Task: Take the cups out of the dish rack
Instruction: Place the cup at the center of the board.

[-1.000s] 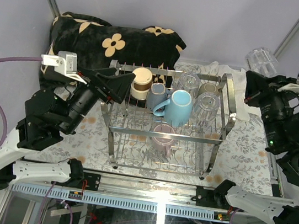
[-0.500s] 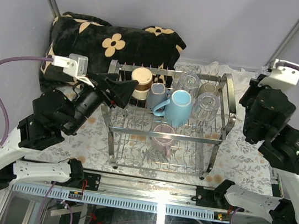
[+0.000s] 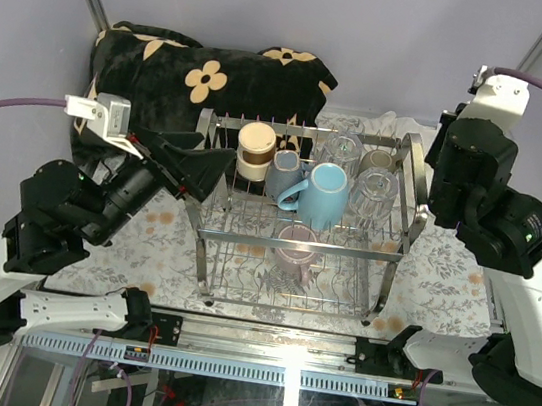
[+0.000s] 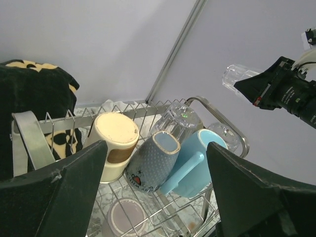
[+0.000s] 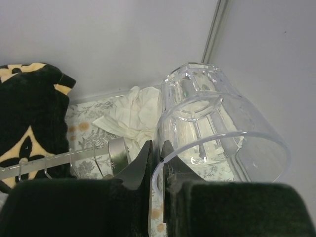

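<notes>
Grey walls [image 3: 375, 36] | floral cloth [image 3: 452, 279] | left pincer [image 4: 157, 148] spread | right pincer [image 5: 157, 148] pinching glass [image 5: 212, 113]

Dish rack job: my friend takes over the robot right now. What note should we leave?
Right pincer: shut on the rim of a clear glass, up beside the dish rack's right end.
Left pincer: open, empty, at the rack's left end by the cream cup.
Done: that glass is out, not set down.
Left: seven cups in the rack, the pink mug on the lower tier.
</notes>
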You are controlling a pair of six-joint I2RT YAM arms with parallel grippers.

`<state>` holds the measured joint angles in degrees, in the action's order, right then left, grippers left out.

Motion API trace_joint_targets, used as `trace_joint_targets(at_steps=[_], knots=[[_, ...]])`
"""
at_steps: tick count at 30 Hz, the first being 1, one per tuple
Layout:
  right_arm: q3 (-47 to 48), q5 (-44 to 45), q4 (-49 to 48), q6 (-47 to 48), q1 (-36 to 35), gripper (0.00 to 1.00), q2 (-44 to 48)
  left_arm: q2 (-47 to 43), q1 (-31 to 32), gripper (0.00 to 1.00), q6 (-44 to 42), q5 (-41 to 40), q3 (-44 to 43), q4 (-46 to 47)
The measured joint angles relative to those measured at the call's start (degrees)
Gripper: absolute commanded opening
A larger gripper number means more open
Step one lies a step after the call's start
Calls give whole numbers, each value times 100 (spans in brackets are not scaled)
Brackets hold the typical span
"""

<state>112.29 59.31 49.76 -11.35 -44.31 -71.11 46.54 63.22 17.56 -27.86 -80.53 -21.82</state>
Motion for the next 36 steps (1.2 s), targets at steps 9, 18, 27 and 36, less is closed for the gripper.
trace_joint_targets(at_steps=[9, 18, 27, 36], knots=[[-813, -767, -601, 238, 1049, 0, 50, 859, 0, 86, -675, -184, -474, -7], [918, -1851, -341, 275, 2000, 0, -1231, 1482, 0, 88, -1130, -621, -549, 140], [1300, -3117, 223, -391, 3543, 0, -1773, 2444, -72, 88, -1084, -857, -1974, -96], [-629, -4057, 181, -796, 4022, 0, -1580, 2481, -109, 88, -1147, -1163, -2621, -332]])
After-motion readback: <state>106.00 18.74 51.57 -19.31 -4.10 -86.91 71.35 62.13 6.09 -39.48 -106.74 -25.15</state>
